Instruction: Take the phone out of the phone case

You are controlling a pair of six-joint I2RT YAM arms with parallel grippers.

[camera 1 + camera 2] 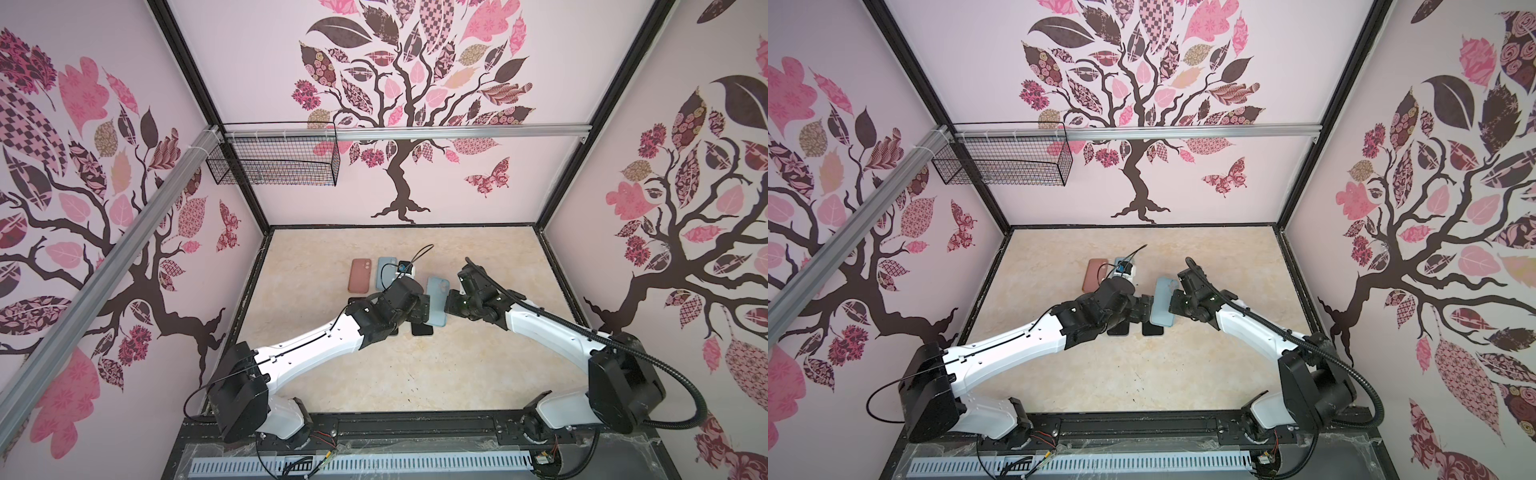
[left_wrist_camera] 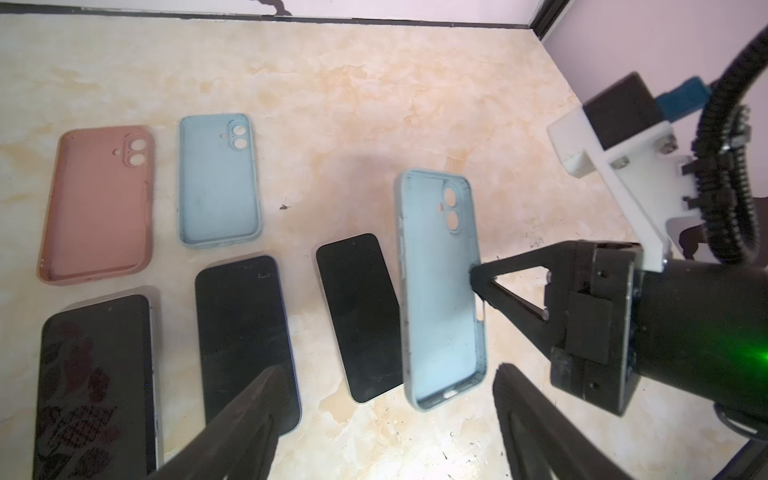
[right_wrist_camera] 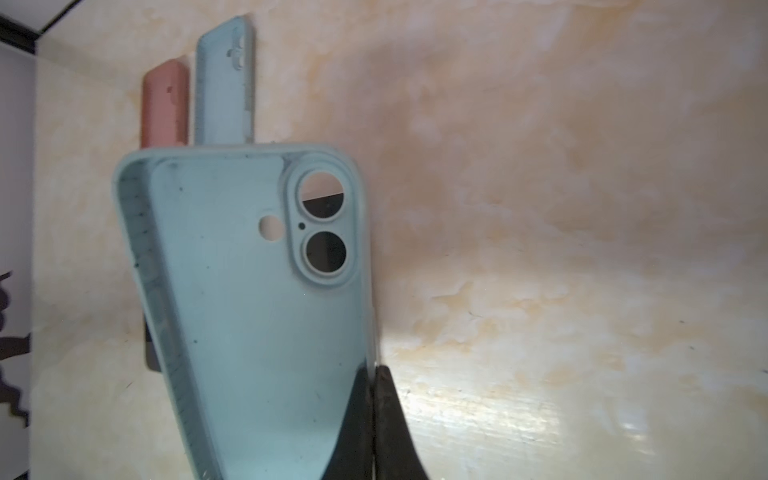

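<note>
The phone case, pale blue and empty, hung above the table. It was pinched by one long side wall in the right gripper, whose jaws were closed down to the wall's thickness. The phone, judged to be the one it had housed, lay screen up on the table just left of it, its right edge hidden behind the case.

The hold looked thin. A soft rim gripped at one spot could bend or slide out, and the case would then drop onto that phone. The left gripper stood with jaws wide and nothing between them, close to both case and phone, so a careless swing could knock either.

Further left in the near row lay a second phone and a third phone. Beyond them lay a blue case and a pink case, both empty. The bare table right of the blue case looked a likely set-down spot, but the left arm reached across close to it.
</note>
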